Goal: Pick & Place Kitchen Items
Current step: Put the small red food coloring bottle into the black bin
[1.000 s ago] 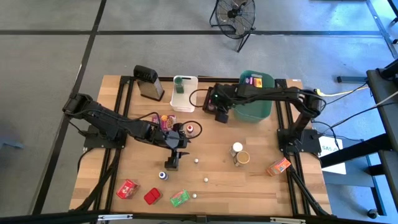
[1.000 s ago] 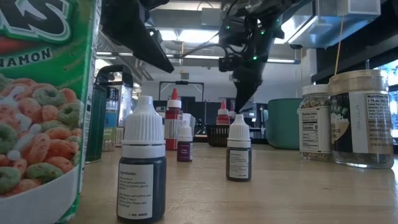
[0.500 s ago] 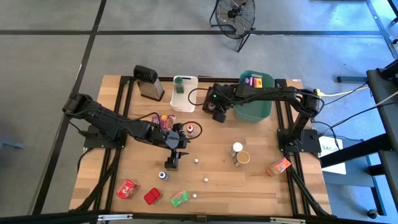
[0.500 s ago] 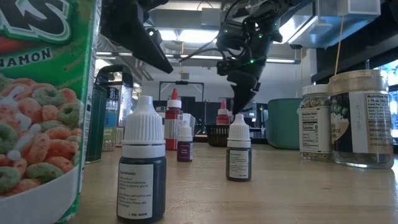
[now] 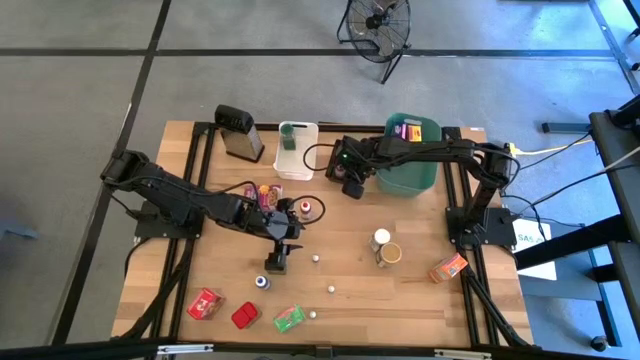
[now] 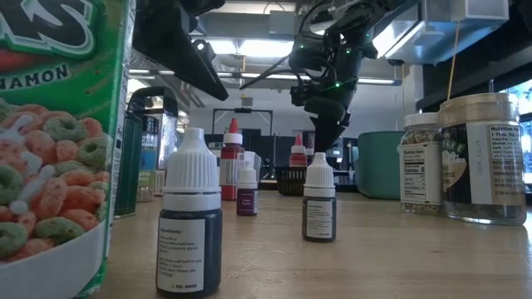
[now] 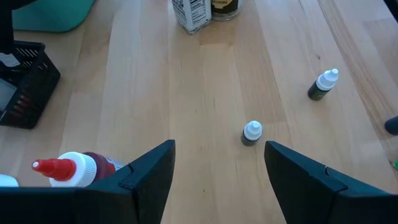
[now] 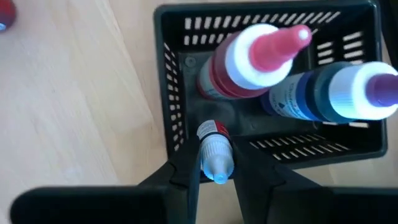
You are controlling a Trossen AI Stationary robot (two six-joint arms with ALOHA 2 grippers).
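Over the black basket, the tiny white-capped bottle sits pinched in the right gripper, which has sunk a bit lower since before, while the left gripper still hangs open mid-table.

High cam hangs over the table, looking straight down; whole top, both arms and some floor in frame. Low cam sits at tabletop height, looking level across into the room, pressed up against a cereal box, with a white-capped dropper bottle close in front. Left wrist cam looks down and forward past its own fingers at bare wood and small bottles. Right wrist cam looks nearly straight down, very close, into a black basket. High and right wrist views share that basket; low and left wrist share the bottles mid-table.
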